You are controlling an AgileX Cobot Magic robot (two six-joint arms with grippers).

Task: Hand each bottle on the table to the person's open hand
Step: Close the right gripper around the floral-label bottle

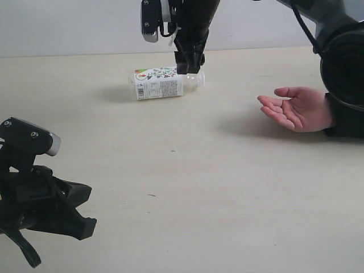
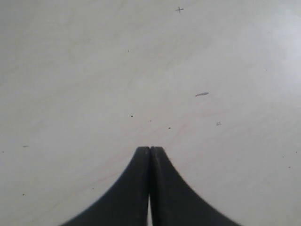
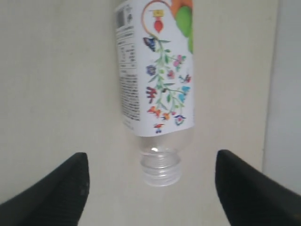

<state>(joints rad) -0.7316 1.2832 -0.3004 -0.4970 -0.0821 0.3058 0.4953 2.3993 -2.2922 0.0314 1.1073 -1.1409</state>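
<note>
Clear bottle [image 1: 162, 84] lies before parted right jaws, left jaws together; only exterior view shows hand [image 1: 298, 109].

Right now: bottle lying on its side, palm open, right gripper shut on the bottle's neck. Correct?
Not shut. The right gripper is open: the right wrist view shows its fingers wide apart beside the neck, clear of the bottle. The bottle lies on its side and the hand is open.

wall [image 1: 68, 28]: plain pale grey-white, behind table [image 1: 199, 216] | light: soft, diffuse | shadows: faint, blurred
</note>
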